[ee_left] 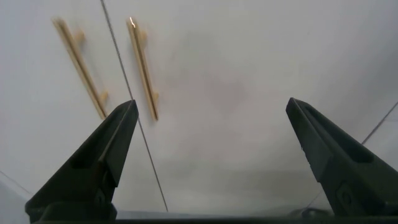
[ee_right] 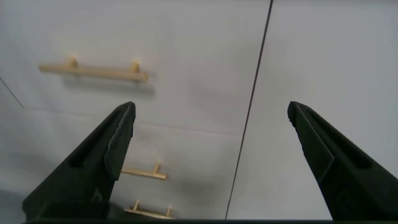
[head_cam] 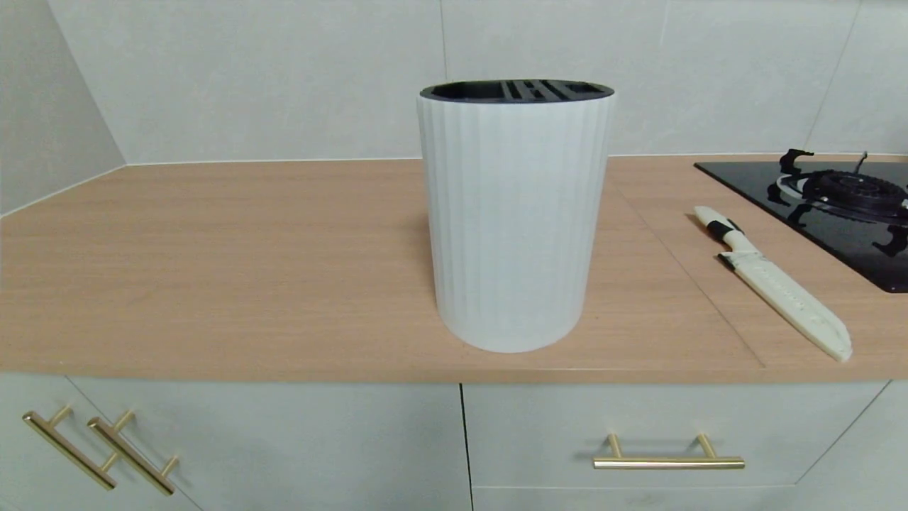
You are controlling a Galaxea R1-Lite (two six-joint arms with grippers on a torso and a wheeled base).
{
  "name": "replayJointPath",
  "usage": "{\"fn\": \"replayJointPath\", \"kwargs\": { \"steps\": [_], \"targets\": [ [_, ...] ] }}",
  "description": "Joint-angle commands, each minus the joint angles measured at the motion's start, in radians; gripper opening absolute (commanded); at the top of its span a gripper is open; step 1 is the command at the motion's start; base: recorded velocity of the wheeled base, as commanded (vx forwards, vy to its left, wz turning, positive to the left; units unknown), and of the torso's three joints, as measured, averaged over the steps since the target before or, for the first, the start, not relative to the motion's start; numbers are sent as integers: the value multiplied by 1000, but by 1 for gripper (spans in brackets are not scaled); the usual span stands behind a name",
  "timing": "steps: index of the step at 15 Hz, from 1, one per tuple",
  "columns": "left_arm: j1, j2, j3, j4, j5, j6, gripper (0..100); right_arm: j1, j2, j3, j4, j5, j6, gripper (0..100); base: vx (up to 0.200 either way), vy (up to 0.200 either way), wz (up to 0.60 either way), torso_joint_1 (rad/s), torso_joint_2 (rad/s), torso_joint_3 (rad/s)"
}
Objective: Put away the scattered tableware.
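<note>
Head view: a white ribbed knife block (head_cam: 514, 220) with a black slotted top stands upright in the middle of the wooden countertop (head_cam: 213, 270). At about 3 o'clock from it, well apart, a cream-bladed kitchen knife (head_cam: 777, 284) lies flat on the wood. Its handle, ringed by a black band, points toward 11 o'clock and its tip toward 5 o'clock, close to the counter's front edge. A black gas hob (head_cam: 844, 199) sits at 2 o'clock from the block, just beyond the knife. Below the counter, a brass drawer handle (head_cam: 668, 461) runs level at 5 o'clock, and a pair of brass door handles (head_cam: 99, 447) sits at 8 o'clock.

Left wrist view: the left gripper (ee_left: 211, 104) has its jaws spread wide and holds nothing. It faces the pale cabinet fronts, with two brass bar handles (ee_left: 143, 68) on either side of a door seam.

Right wrist view: the right gripper (ee_right: 211, 106) is likewise released and bare. It faces drawer fronts with one long brass pull (ee_right: 93, 70) and two shorter pulls (ee_right: 144, 174) lower down.
</note>
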Motion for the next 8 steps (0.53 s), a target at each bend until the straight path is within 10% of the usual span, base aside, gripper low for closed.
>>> {"fn": "replayJointPath", "kwargs": {
  "steps": [1, 8],
  "targets": [
    [1, 0, 0, 0, 0, 0, 100, 0, 0, 0, -1, 0, -1, 100, 0, 0, 0, 163, -496, -320],
    [1, 0, 0, 0, 0, 0, 100, 0, 0, 0, -1, 0, 1, 100, 0, 0, 0, 177, -468, -283]
  ]
}}
